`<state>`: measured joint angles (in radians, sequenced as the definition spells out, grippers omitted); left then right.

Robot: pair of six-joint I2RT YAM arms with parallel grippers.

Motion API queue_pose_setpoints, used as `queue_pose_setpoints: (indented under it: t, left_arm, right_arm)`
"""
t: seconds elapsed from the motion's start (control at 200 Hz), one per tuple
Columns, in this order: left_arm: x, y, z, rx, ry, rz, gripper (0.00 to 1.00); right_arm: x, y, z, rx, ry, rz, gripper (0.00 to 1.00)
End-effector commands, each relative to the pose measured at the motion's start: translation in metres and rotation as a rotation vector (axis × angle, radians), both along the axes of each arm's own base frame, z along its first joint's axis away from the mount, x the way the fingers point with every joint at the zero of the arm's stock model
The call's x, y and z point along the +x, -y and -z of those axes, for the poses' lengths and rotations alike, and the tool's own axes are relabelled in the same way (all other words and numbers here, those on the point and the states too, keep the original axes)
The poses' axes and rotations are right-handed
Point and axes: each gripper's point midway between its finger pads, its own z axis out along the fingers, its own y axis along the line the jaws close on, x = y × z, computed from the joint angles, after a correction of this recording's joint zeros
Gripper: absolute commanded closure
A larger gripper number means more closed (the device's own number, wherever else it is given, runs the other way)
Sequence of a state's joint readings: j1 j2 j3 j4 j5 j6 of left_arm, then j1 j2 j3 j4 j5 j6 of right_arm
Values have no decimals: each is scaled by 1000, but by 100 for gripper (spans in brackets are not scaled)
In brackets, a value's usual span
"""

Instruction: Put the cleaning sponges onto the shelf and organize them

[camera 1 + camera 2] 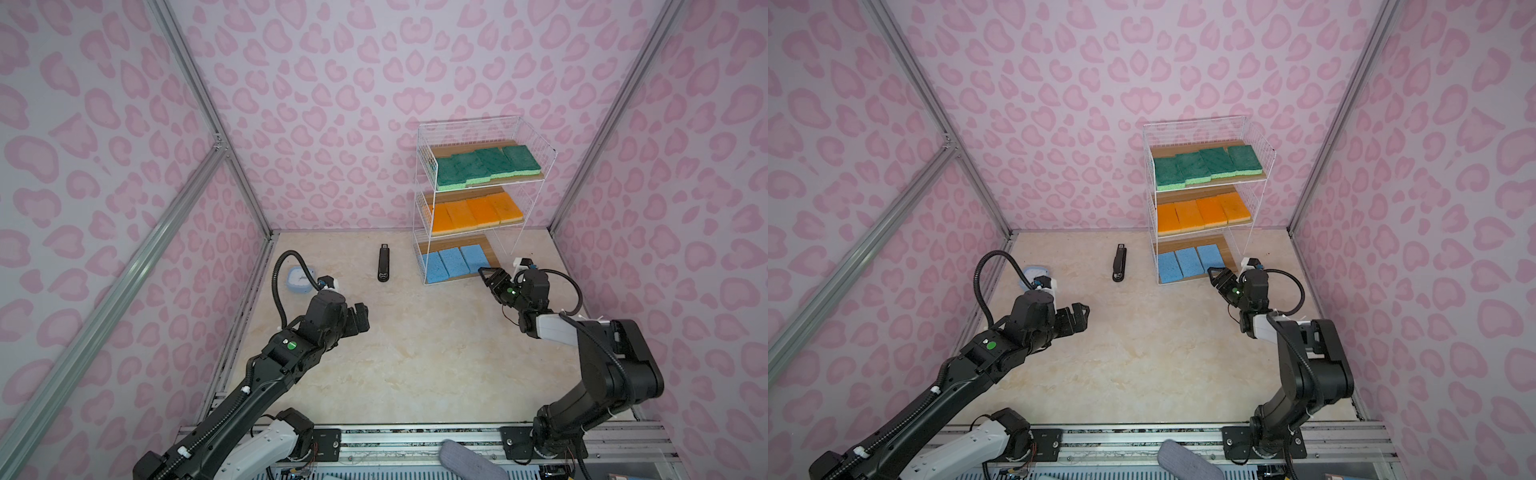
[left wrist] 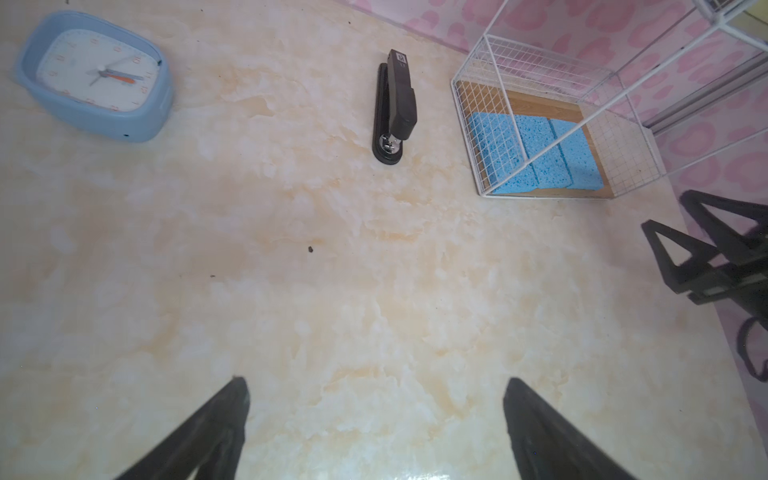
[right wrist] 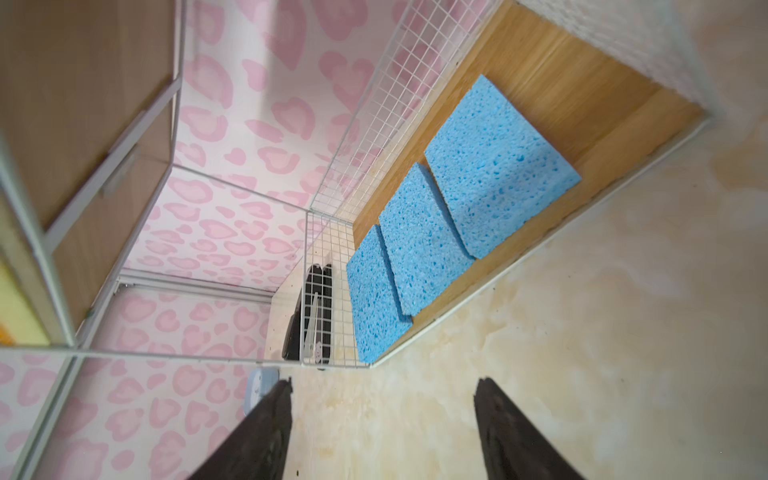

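The black right gripper (image 3: pixel 382 386) gapes empty just before the white wire shelf (image 1: pixel 534 143), its light-blue porous sponges (image 3: pixel 498 166) on the bottom board (image 3: pixel 561 83); the left gripper (image 2: pixel 376 386) hangs wide over cream marbled tabletop (image 1: pixel 415 353); pink-blotched walls (image 1: pixel 332 83) around.

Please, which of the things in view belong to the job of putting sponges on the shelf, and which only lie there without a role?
Belong to the job:
- green sponges, top board
- orange sponges, middle board
- blue sponges, bottom board
- white wire shelf

Just lying about:
- blue clock
- black stapler
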<state>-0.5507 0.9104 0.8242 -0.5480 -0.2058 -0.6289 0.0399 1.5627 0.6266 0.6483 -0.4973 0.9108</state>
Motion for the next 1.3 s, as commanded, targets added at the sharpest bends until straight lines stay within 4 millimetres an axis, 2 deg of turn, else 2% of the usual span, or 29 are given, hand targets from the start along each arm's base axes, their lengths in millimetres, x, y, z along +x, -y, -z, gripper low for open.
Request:
queue_pose_setpoints:
  t: [0.0, 0.065, 0.16, 0.235, 0.35, 0.445, 0.505, 0.63, 0.76, 0.87, 0.975, 1.075, 1.15, 1.295]
  left_arm:
    - [-10, -28, -7, 76, 16, -83, 3]
    - [-15, -39, -18, 81, 74, -113, 3]
    - [-21, -57, -36, 88, 174, -164, 2]
    - [-26, -71, -45, 114, 233, -199, 3]
    - [-31, -87, -49, 166, 283, -243, 2]
    - [-29, -99, -53, 239, 316, -282, 3]
    - [-23, -98, -52, 286, 330, -275, 3]
    - [-5, -87, -35, 392, 311, -205, 3]
    - [14, -97, -15, 460, 286, -248, 3]
    - [29, -101, -14, 485, 311, -269, 3]
    - [45, -115, -2, 503, 271, -321, 3]
    - [56, -122, 25, 488, 213, -326, 2]
    - [59, -137, 43, 514, 179, -369, 3]
    - [66, -164, 51, 527, 187, -428, 2]
  right_arm:
    - [-25, 5, 6, -179, -8, -21, 23]
    - [-40, 8, -2, -266, 8, -24, 18]
    - [-61, 11, -12, -387, 28, -19, 4]
    - [-75, 14, -20, -467, 49, 2, 3]
    - [-88, 31, -22, -552, 41, 59, 3]
    - [-96, 49, -22, -622, 29, 130, 3]
    - [-100, 59, -22, -665, 31, 173, 3]
    - [-109, 83, -26, -753, 55, 284, 3]
    - [-119, 104, -33, -831, 107, 395, 3]
    - [-123, 109, -34, -866, 174, 434, 3]
    - [-125, 112, -30, -891, 201, 451, 3]
    - [-127, 120, -22, -923, 178, 479, 3]
    - [-129, 120, -14, -942, 201, 485, 3]
    - [-133, 123, -2, -963, 218, 497, 3]
